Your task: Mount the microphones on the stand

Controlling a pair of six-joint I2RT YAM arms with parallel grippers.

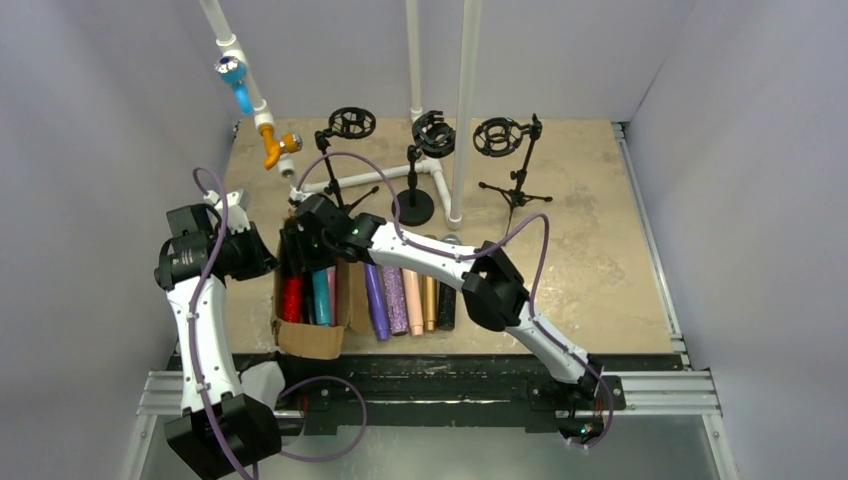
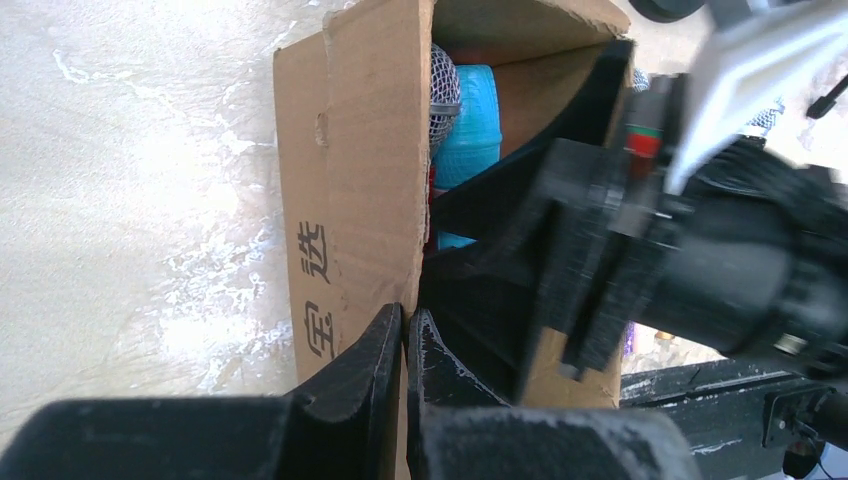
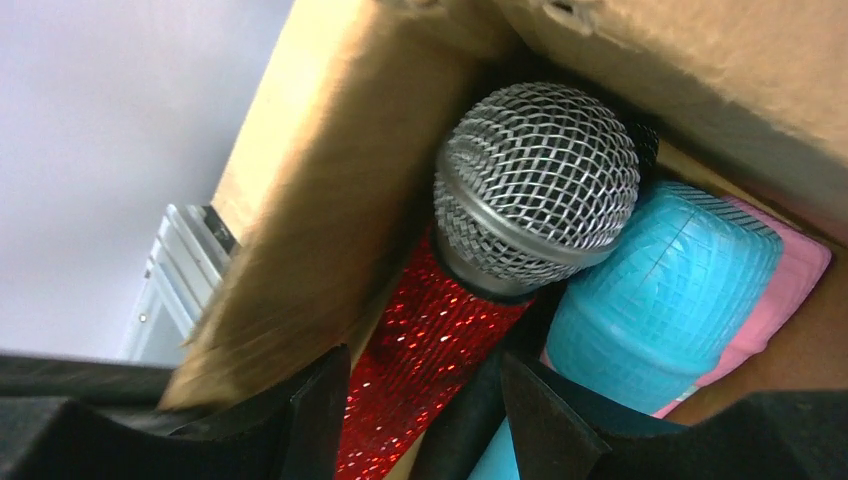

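An open cardboard box (image 1: 312, 340) lies on the table with microphones in it. Among them are a red glitter microphone (image 3: 430, 340) with a grey mesh head, a teal one (image 3: 660, 300) and a pink one (image 3: 790, 290). My right gripper (image 3: 425, 410) reaches into the box and stands open, its fingers either side of the red glitter handle and a dark body beside it. My left gripper (image 2: 405, 335) is shut on the box's side wall (image 2: 350, 200). Three black stands (image 1: 432, 135) with ring mounts stand at the back.
Several more microphones (image 1: 411, 300) lie side by side on the table just right of the box. A white pipe frame (image 1: 462, 110) rises among the stands, carrying a blue tap (image 1: 232, 75) and an orange one (image 1: 275, 145). Grey walls close in both sides.
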